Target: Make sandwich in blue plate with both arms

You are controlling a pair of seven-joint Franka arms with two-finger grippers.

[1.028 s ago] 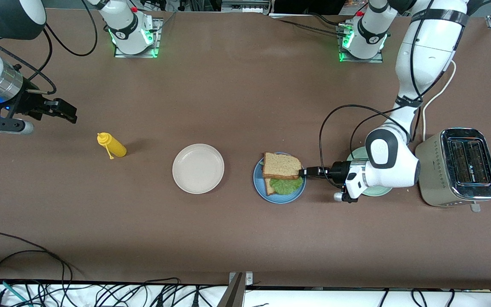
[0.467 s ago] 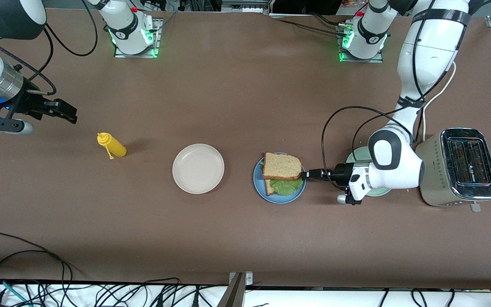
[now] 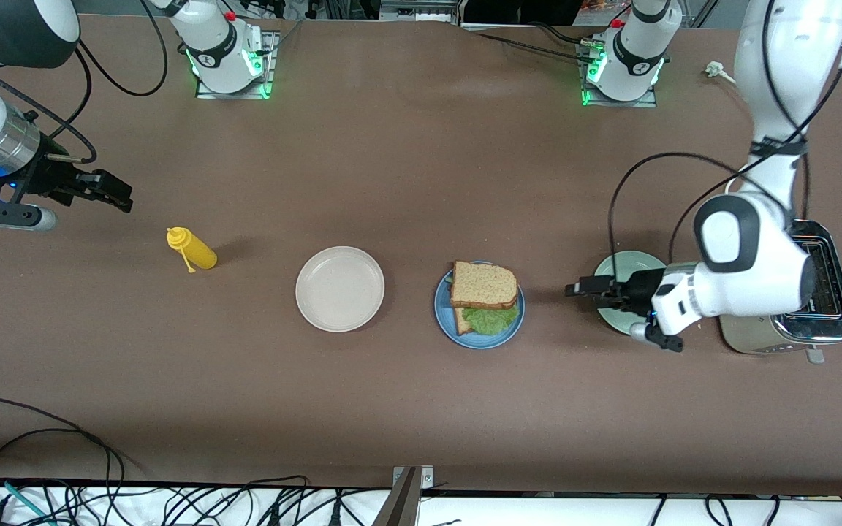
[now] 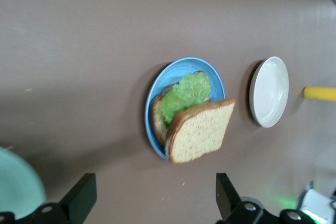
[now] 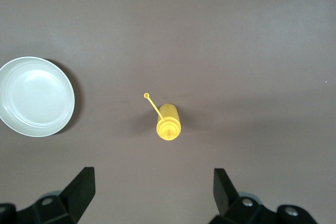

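The sandwich point(image 3: 484, 294) sits on the blue plate point(image 3: 479, 336) mid-table: a brown bread slice on top, green lettuce and a lower slice showing under it. It also shows in the left wrist view point(image 4: 195, 124) on the blue plate point(image 4: 210, 69). My left gripper point(image 3: 580, 288) is open and empty, between the blue plate and the mint-green plate point(image 3: 615, 267), apart from the sandwich. My right gripper point(image 3: 120, 193) is open and empty at the right arm's end of the table, over bare table beside the yellow squeeze bottle point(image 3: 192, 249).
A cream-white plate point(image 3: 340, 288) lies between the bottle and the blue plate. A silver toaster point(image 3: 808, 307) stands at the left arm's end, partly under the left arm. The bottle point(image 5: 168, 120) and cream-white plate point(image 5: 35, 96) show in the right wrist view. Cables run along the near edge.
My left gripper has let go of the top bread slice and drawn back from the blue plate toward the toaster. The top slice now rests on the sandwich. The right arm has not moved.
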